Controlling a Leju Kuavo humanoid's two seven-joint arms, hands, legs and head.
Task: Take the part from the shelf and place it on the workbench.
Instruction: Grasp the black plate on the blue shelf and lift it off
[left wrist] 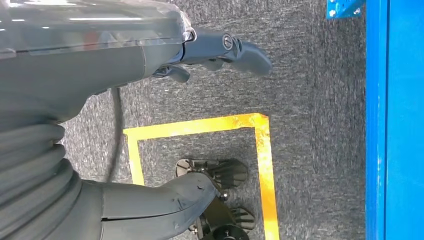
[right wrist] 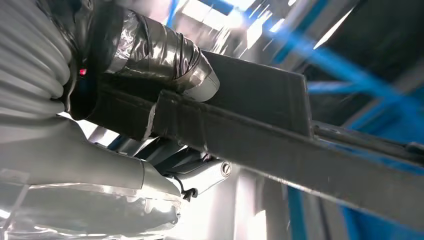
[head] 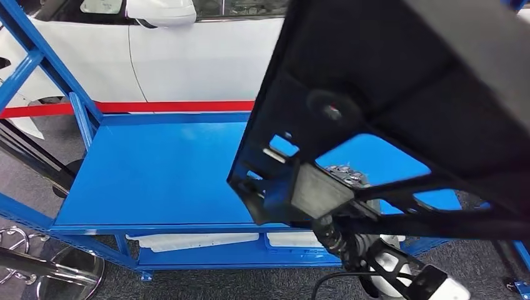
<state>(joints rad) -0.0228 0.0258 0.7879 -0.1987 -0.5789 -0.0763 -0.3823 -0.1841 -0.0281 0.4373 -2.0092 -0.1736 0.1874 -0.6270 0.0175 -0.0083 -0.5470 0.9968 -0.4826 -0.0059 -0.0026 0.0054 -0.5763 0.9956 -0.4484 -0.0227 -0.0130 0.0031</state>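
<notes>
Looking down from the head view, a large black part (head: pixel 400 106) with cut-out openings fills the right side of the picture, raised above the blue shelf (head: pixel 162 175) and tilted. The right hand (head: pixel 347 178) shows through one of the openings, under the part, with the arm reaching up from below. Behind the shelf runs a red stripe (head: pixel 125 107) and a white car (head: pixel 187 50) stands beyond it. A lower blue shelf level holds a white piece (head: pixel 194 240). A shiny metal stand (head: pixel 56 269) sits on the grey carpet at the lower left.

From the left wrist view, the left hand (left wrist: pixel 215 55) hangs over grey carpet (left wrist: pixel 310 100), holding nothing, its dark fingers (left wrist: pixel 250 55) stretched out and apart from the thumb. Yellow tape (left wrist: pixel 200 125) marks a corner on the carpet, and a blue frame (left wrist: pixel 395 125) runs along one edge.

From the right wrist view, the hand's taped thumb (right wrist: pixel 160 50) presses on one face of the dark part's bar (right wrist: pixel 280 135), while fingers (right wrist: pixel 205 172) close on the opposite face, so the part is clamped between them. The blurred blue frame lies behind.
</notes>
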